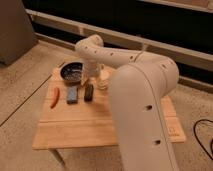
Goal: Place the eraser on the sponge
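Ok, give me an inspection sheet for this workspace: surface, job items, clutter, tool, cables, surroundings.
Surface: light wooden table; all the items sit on its far left part.
Job's things: eraser lies flat on the table just right of the sponge in the view, with a small gap between them; it is not yet on the sponge.
Clutter: dark bowl behind the sponge; red pepper to its left; pale round thing behind the eraser, kind unclear.
Grippers: tool is well above the table, just behind the eraser and beside the bowl.
Cables: dark cable on the floor at right.
Surroundings: speckled floor; grey cabinet at upper left.
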Available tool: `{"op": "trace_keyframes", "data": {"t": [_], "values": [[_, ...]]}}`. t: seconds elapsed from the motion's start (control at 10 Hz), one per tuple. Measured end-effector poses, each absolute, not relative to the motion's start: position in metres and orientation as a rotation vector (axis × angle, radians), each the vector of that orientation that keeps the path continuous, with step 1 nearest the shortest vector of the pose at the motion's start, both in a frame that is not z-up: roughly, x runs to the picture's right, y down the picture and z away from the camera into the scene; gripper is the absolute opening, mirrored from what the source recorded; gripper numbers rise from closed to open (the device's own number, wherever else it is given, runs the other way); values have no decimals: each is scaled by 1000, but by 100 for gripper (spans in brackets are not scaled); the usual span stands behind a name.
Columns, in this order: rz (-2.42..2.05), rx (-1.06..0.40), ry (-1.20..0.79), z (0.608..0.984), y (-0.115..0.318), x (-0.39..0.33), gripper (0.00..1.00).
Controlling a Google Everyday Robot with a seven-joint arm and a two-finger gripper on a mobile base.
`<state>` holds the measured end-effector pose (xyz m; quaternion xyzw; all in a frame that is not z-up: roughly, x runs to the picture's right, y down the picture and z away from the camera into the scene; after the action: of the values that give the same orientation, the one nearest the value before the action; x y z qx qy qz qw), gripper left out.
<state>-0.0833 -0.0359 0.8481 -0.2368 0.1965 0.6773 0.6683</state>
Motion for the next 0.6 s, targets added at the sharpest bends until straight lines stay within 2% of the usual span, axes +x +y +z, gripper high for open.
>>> {"op": "trace_keyframes", "data": {"t": [0.6], "values": [[1516,-616,468,876,-19,-98,65]]}}
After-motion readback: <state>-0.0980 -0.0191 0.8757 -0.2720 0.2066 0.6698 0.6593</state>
